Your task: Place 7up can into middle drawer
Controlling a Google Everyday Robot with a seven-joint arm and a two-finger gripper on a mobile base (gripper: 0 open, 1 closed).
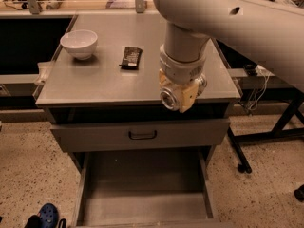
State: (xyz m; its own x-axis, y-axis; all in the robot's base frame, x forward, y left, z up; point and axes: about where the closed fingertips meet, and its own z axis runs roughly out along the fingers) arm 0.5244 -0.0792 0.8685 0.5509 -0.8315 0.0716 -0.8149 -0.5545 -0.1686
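Speckled flooring (28,165) surrounds a grey metal cabinet whose flat top (95,82) carries a white ceramic bowl (79,42) and a dark candy-bar wrapper (130,57), set apart from each other. In your camera view, the robot's cream-coloured arm (228,18) reaches down from the upper right, placing the two-finger gripper (179,98) at the front right edge of the top. Its tan fingers (188,99) are clamped on the small silver-white 7up can (169,100), held on its side with one round end towards the camera. Beneath sits a closed grey drawer front with a dark bar handle (142,135). Lower again, the wide grey metal drawer (142,196) stands pulled out, well below the can.
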